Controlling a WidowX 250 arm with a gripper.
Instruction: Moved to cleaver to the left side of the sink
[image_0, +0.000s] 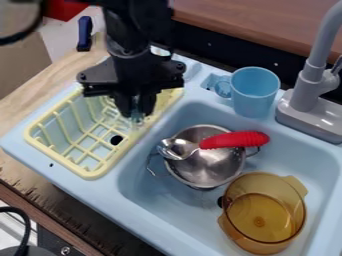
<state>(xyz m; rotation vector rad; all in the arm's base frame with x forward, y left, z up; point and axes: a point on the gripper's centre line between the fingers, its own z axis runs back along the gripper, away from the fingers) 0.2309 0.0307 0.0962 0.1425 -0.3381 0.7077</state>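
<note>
The black gripper (136, 111) hangs over the right part of the yellow drying rack, at the left side of the light blue sink (137, 165). Something pale and see-through shows at its lower end; what it is, I cannot tell. A dark blue handle (84, 33) stands out at the upper left, beyond the rack and apart from the gripper. It may belong to the cleaver, but I cannot make out a blade.
The yellow rack (95, 171) sits left of the basin. In the basin are a metal pot (208, 171), a red-handled spoon (234, 140) across it, and an amber pot (264, 217). A blue cup (254, 92) and the grey faucet (305, 92) stand along the back rim.
</note>
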